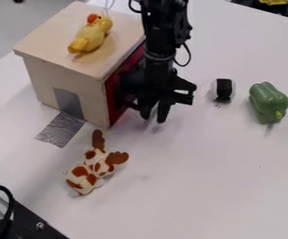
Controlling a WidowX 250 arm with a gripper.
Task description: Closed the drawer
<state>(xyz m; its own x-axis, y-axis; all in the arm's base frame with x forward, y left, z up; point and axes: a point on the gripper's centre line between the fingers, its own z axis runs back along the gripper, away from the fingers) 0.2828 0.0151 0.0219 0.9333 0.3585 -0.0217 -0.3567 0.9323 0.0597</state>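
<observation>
A wooden box (65, 77) with a red front (113, 95) stands at the upper left, its red side facing right. The black gripper (154, 116) hangs pointing down just right of that red front, low over the white table. A small gap shows between its two fingertips, with nothing held there. The arm covers much of the red front, so how far the drawer stands out cannot be told.
A yellow toy duck (91, 35) lies on the box top, and grey tape (62, 128) joins the box to the table (202, 186). A brown-and-white plush toy (90, 172) lies in front. To the right are a black-and-white object (223, 89) and a green pepper (269, 102).
</observation>
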